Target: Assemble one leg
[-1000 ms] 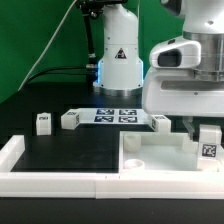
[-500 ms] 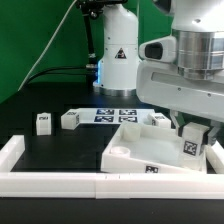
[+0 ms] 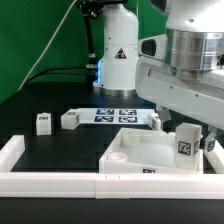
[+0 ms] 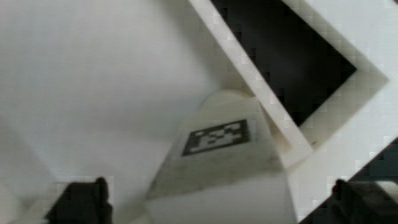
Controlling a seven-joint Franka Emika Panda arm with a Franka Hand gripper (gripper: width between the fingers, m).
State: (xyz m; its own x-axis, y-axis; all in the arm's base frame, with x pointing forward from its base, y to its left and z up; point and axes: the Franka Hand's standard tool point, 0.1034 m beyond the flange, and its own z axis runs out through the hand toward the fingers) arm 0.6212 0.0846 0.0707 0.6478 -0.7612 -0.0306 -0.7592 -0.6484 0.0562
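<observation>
White border bars (image 3: 50, 182) are seen nearest. Just behind them, the leg (image 3: 186, 143) stands upright on the tabletop (image 3: 135, 156), released by the gripper (image 3: 186, 124). Farther back, three loose legs (image 3: 55, 121) and the marker board (image 3: 113, 115) lie on the black surface (image 3: 70, 145).

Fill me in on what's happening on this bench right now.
A Panda arm's gripper is down over the large flat white square tabletop, having released a small white square-section tagged leg upright at the corner on the exterior view's right. The tabletop sits skewed against the white border bars. Three more small white legs wait near the marker board.
</observation>
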